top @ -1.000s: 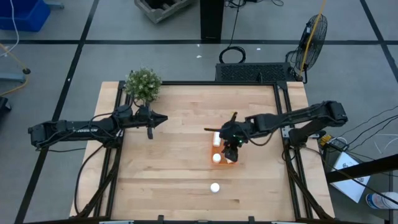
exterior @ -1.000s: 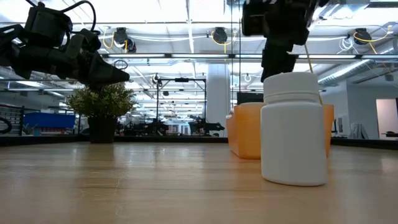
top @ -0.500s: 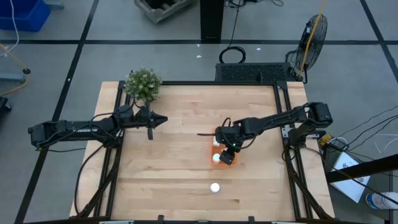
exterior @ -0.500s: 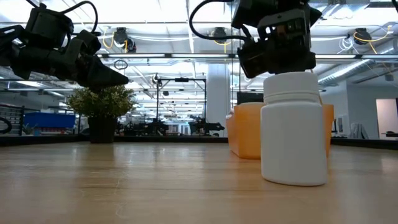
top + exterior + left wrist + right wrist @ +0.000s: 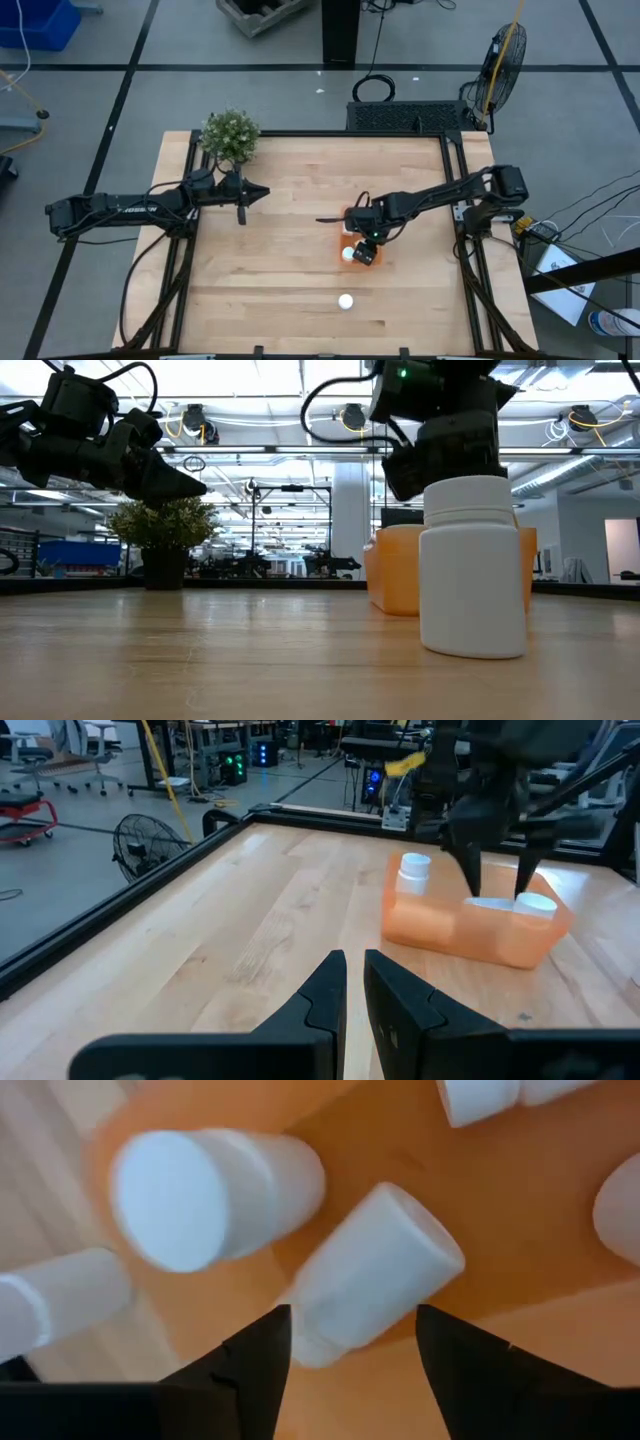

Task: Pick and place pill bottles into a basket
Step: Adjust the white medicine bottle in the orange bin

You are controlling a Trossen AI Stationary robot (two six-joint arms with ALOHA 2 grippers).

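The orange basket (image 5: 347,232) sits right of the table's middle and holds several white pill bottles. One bottle (image 5: 372,1275) lies on its side on the basket floor, and another (image 5: 200,1195) is beside it. My right gripper (image 5: 350,1345) is open and points down into the basket, its fingers on either side of the lying bottle's end. It also shows in the left wrist view (image 5: 497,870). One more bottle (image 5: 346,301) stands upright on its base on the table, nearer the near edge. My left gripper (image 5: 262,191) is shut and empty, above the table at the left.
A green potted plant (image 5: 230,137) stands at the far left corner, just behind my left gripper. The lone bottle (image 5: 472,565) stands close in front of the low camera and hides part of the basket (image 5: 395,570). Bare wood lies between the two arms.
My right gripper has gone down into the basket and a little toward the table's near edge. It now stands low over the bottles there.
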